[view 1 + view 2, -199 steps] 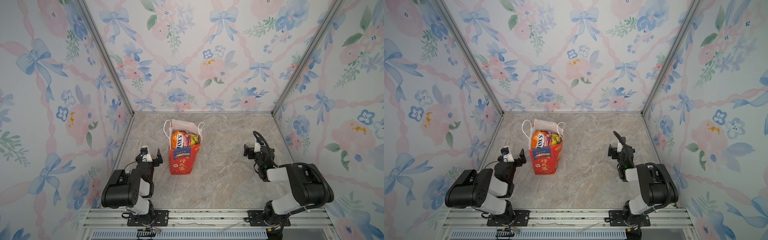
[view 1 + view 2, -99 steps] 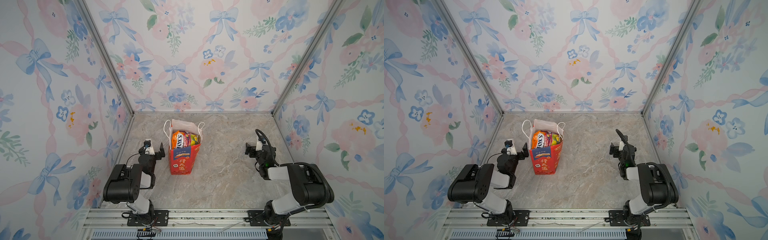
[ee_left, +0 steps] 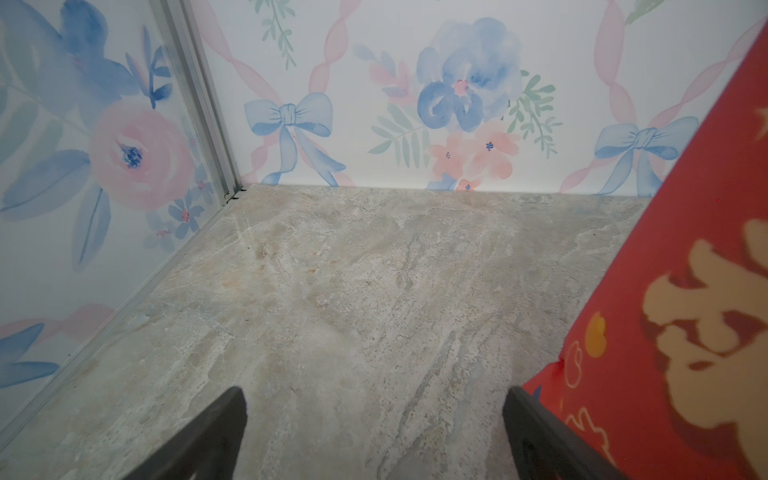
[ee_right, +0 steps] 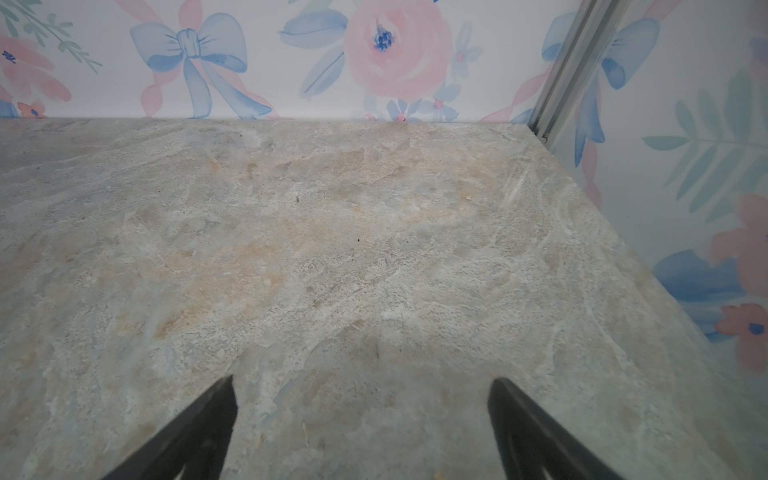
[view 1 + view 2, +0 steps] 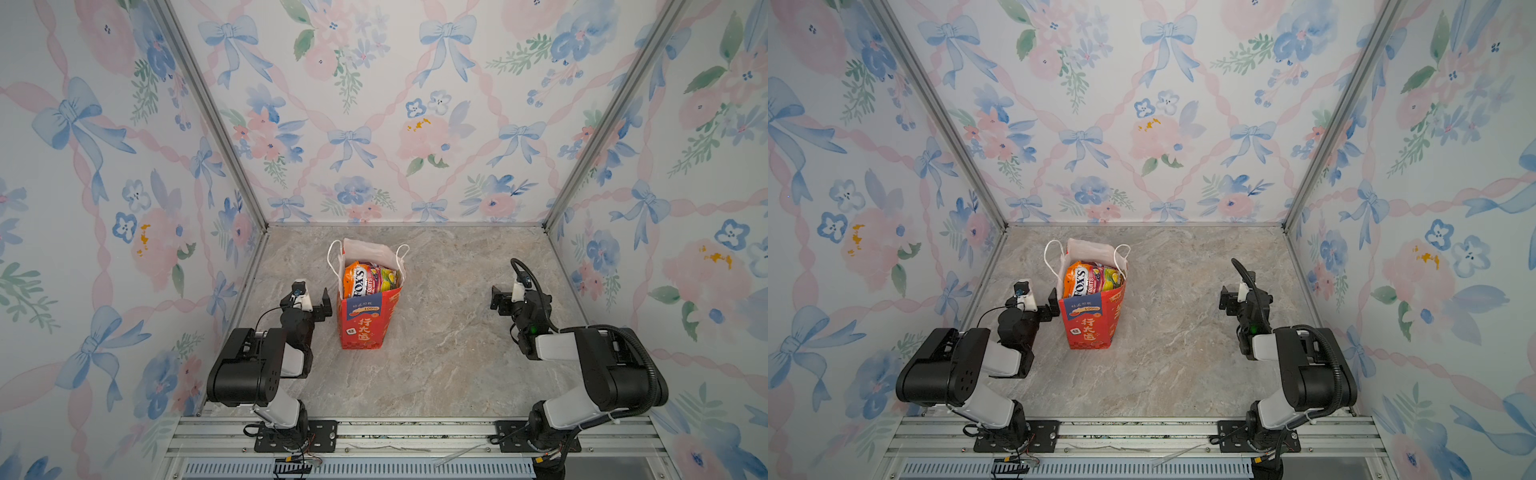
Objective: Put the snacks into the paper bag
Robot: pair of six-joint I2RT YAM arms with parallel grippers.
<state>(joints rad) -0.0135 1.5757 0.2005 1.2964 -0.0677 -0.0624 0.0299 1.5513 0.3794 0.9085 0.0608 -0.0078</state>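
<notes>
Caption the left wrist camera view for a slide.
Open left gripper over the marble tabletop, red paper bag close beside one finger.

So the paper bag [image 5: 365,328] is standing upright on the worktop [image 5: 440,357], left of the middle and well clear of every edge. It's red with gold characters and a blue label on the front, white inside, and has white string handles flopping out at the top. The snacks [image 5: 368,279] sit inside, piled up to the mouth: an orange FOX'S packet, with purple and yellow-green ones beside it.
</notes>
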